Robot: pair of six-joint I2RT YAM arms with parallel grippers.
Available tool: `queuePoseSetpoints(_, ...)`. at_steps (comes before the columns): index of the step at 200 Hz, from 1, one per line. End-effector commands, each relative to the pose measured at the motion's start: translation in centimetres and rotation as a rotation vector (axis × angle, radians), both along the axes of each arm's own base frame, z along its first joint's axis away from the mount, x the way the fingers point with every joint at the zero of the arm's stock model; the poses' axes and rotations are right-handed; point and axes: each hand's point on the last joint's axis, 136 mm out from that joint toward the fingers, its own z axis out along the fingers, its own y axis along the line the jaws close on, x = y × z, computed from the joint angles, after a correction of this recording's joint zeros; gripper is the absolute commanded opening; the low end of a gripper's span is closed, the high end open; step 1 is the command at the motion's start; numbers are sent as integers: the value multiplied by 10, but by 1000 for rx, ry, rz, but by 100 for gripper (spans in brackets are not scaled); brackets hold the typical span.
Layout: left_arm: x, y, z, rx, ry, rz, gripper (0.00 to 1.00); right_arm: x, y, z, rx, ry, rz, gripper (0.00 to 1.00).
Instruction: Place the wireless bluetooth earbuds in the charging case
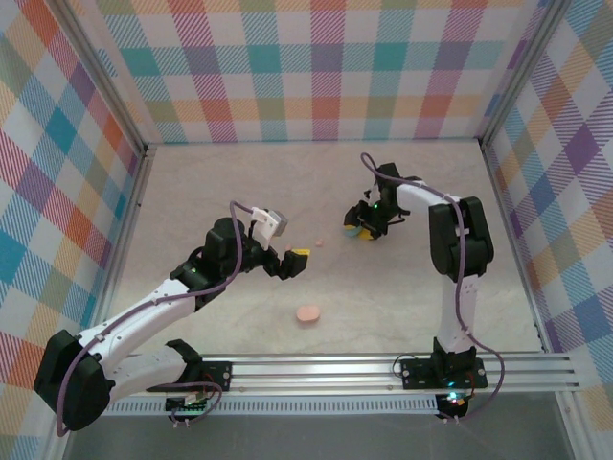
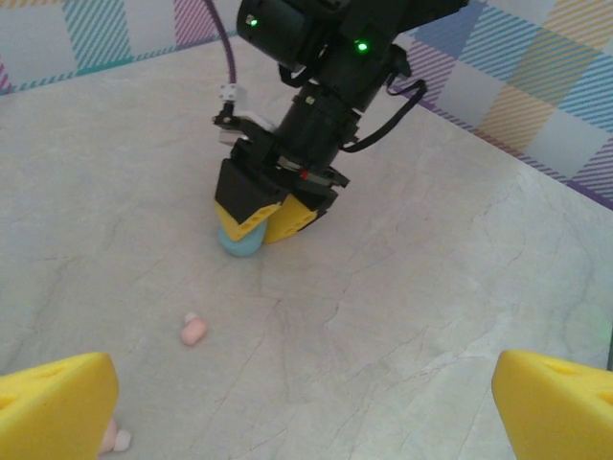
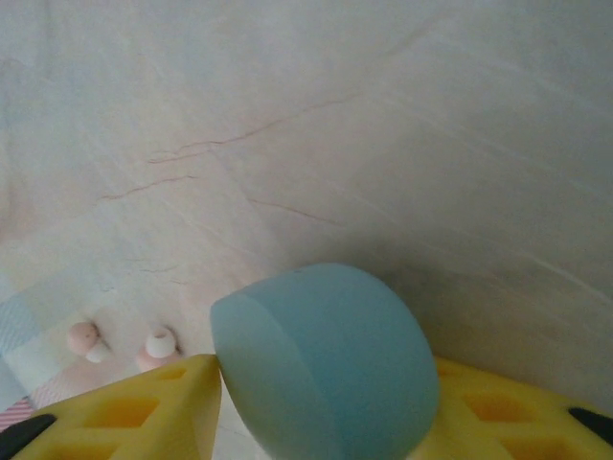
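Left claw (image 1: 295, 259) gapes wide with nothing in it; right claw (image 1: 364, 228) is clamped on the light blue case (image 3: 326, 374).
Nearest you, the pink case (image 1: 307, 313) lies on the table (image 1: 412, 287). Beyond it, two pink earbuds (image 2: 193, 330) lie loose between the claws, one just beside a left finger (image 2: 57, 402). Farthest, the right claw holds its case low at the table.

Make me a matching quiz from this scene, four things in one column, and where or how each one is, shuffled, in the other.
1 blue case
2 pink case
3 left gripper
4 pink earbud

A open, holding nothing
B lying alone toward the near edge
C clamped in the right gripper
D loose between the two grippers

Pairs: 1-C, 2-B, 3-A, 4-D
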Motion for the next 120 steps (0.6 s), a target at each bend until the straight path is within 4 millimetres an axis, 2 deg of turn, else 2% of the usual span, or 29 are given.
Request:
queuePoseSetpoints(1,3,6,-3,21,5,44,100,-13,-21,9,-92,12,-17,53)
queuePoseSetpoints(29,14,22,-8,43,-4,157,100,-14,-24,18,-101,-17,-21,56)
queuePoseSetpoints(55,10,31,-15,78,1,172,100,-17,-24,29,-92,-45,-22,56)
queuePoseSetpoints(89,-16,26,-25,115,8,42,100,-25,-24,61,-53,-156,-9,56)
queuePoseSetpoints(105,-31,23,-39,122,44,-27,100,-33,-25,79,-36,-228,9,56)
queuePoseSetpoints(120,-51,14,-56,132,81,-129,95,-44,-26,95,-17,-297,33,56)
